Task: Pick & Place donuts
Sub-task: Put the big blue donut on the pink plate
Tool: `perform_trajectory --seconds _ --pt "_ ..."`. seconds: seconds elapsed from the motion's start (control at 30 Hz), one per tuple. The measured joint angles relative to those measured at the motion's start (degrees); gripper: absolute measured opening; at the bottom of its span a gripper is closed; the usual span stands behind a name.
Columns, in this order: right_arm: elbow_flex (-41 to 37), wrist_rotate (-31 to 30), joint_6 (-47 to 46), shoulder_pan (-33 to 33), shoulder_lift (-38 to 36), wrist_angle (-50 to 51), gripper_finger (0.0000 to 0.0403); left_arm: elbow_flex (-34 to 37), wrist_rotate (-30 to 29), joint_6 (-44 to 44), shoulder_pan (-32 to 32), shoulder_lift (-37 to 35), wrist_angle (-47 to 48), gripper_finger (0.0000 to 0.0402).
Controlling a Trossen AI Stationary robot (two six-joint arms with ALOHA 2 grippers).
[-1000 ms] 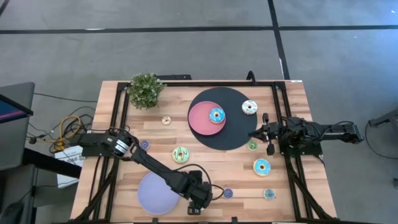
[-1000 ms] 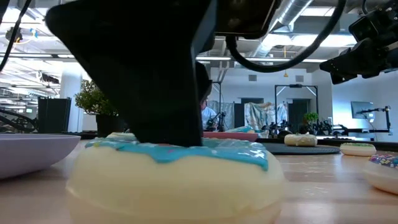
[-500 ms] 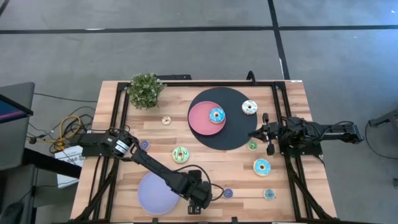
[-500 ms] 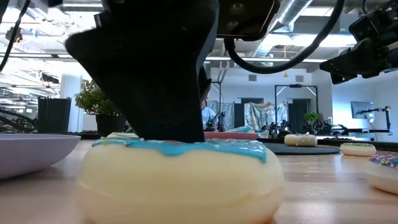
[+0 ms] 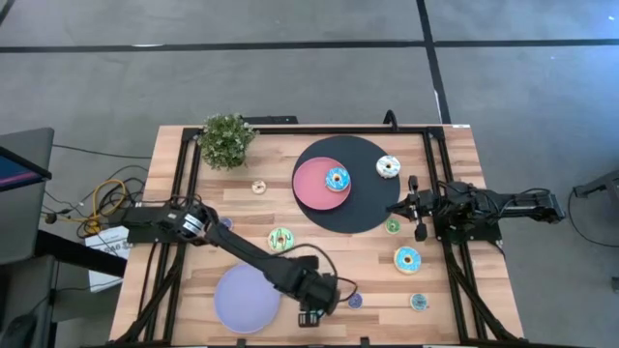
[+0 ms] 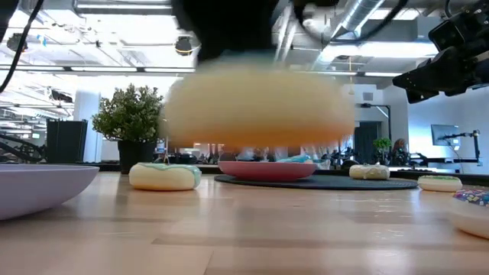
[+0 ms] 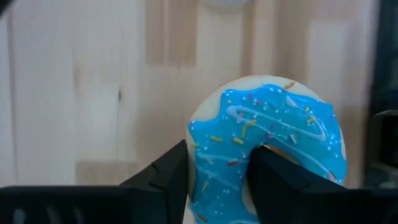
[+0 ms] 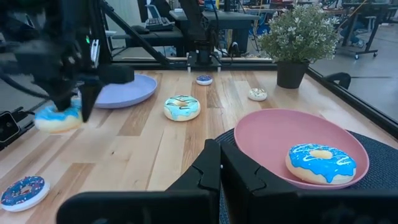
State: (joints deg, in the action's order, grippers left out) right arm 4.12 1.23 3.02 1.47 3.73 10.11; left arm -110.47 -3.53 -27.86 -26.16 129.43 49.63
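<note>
Left gripper (image 7: 217,180) at table's near edge pinches cream toy donut with blue icing (image 7: 273,146), one finger through hole, donut clear of wooden tabletop (image 5: 319,246). Keep pinch firm, carry level. Flat lavender round plate (image 5: 246,300) just beside. Farther: green-iced donut (image 5: 280,240), flat pink round plate (image 5: 314,184) bearing blue donut (image 5: 337,178). Right gripper (image 8: 219,171) waits at right edge, fingers pressed together.

Setting: your robotics lab. Evidence: exposed ceiling ducts (image 6: 367,11), further arm rigs on distant benches (image 6: 451,139), grey concrete floor (image 5: 290,77).
</note>
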Motion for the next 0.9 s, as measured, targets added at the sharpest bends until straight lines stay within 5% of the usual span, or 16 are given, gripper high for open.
perform_trajectory --seconds 0.33,0.53,0.9 --pt "0.0 0.0 0.0 0.0 0.0 0.0 0.0 -14.0 11.3 16.0 9.8 0.0 2.3 0.0128" --pt "0.0 0.0 0.0 0.0 0.0 0.0 0.0 -20.5 11.4 24.2 17.9 0.0 5.2 0.0128" --pt "0.0 0.0 0.0 0.0 0.0 0.0 0.0 -21.0 22.9 38.5 36.7 0.0 11.9 0.0128"
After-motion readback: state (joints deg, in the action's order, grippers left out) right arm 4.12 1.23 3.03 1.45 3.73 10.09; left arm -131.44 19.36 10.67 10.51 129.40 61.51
